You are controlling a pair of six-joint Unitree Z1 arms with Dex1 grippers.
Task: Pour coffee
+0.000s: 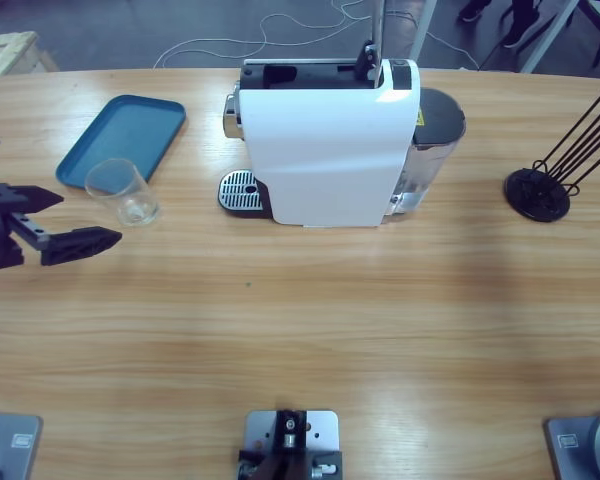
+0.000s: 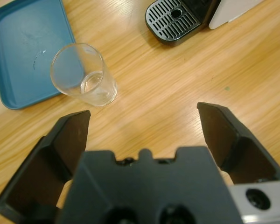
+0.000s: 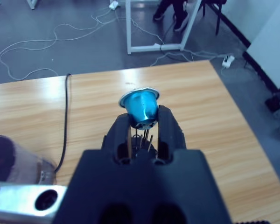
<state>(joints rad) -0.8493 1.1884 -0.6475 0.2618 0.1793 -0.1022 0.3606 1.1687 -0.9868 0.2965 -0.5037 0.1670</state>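
The left gripper (image 2: 142, 121), its black jaws spread wide and holding nothing, hovers low over the long wooden worktop (image 1: 300, 320) just short of a small clear glass tumbler (image 1: 123, 191), which stands upright and looks empty of coffee beside a teal rectangular plastic tray (image 1: 120, 137). To the right sits a white coffee machine (image 1: 325, 135) with a round perforated drip grate (image 1: 240, 190). The right gripper (image 3: 143, 123), lifted above the worktop's end, has its jaws pinching a shiny blue coffee capsule (image 3: 141, 106).

Right arm: we find none of it in the high view.
Blue tray (image 2: 23, 46): edge-cropped in our left wrist view.
Person's shoes (image 3: 170, 16): rest cropped.
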